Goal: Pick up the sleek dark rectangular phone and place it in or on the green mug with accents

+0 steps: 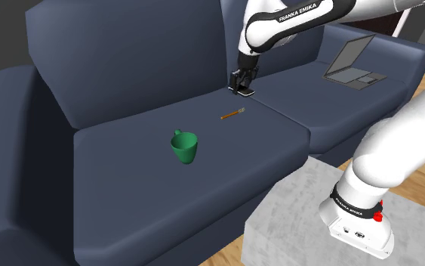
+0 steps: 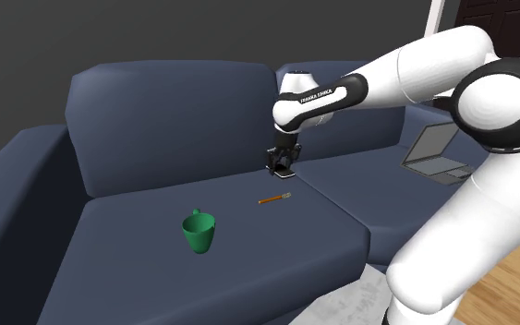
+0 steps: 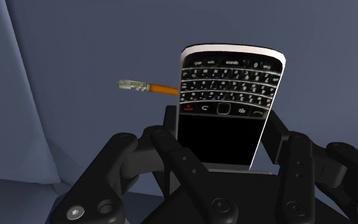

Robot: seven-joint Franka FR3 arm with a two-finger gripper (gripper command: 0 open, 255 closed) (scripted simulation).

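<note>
Phone [image 3: 229, 95] clasped by end effector [image 1: 241, 86], mug [image 1: 185, 146] apart

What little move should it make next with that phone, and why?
Probably a short lift straight up. The tool looks closed on the phone, low over the sofa seat. The green mug stands upright some way off on the same seat, so the phone needs height before it can be carried over the rim.
</note>
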